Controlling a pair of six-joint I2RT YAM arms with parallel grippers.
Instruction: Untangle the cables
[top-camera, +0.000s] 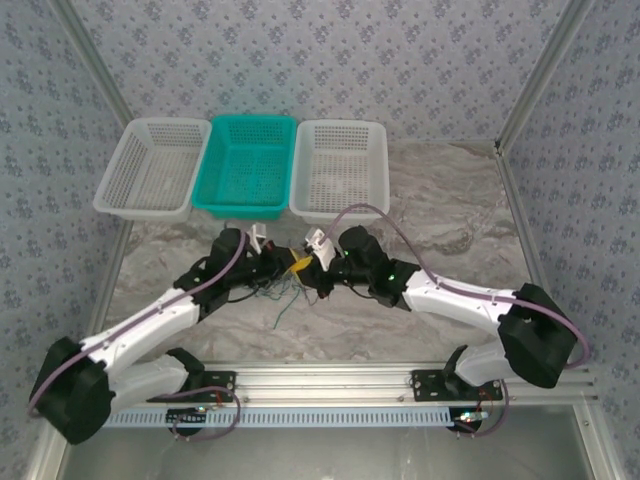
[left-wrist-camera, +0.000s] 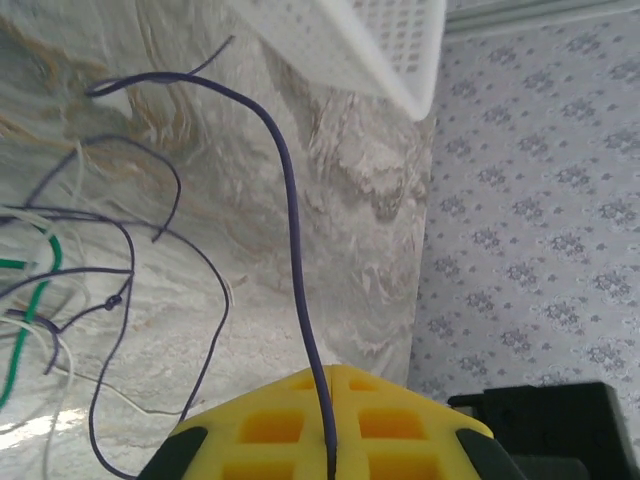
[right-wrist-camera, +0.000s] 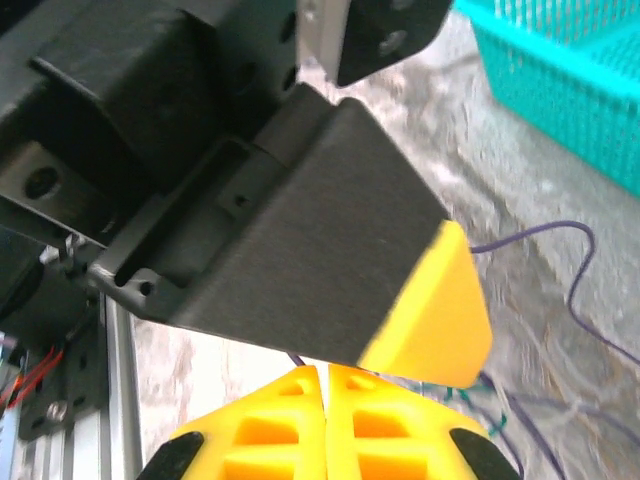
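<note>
1. Your left gripper (left-wrist-camera: 330, 425) is clamped shut on one purple strand (left-wrist-camera: 290, 210). The strand runs straight out along the fingers' line, then arcs back left toward the knot.
2. The cables (top-camera: 283, 293) lie in a loose knot on the table (top-camera: 450, 200), mid-scene and just near of both grippers.
3. Your right gripper (right-wrist-camera: 326, 420) is closed too, almost tip to tip with the left. You cannot tell whether it pinches a wire. Both arms are about equally close, so the freeing pull likely runs left-right, away from the knot.
</note>
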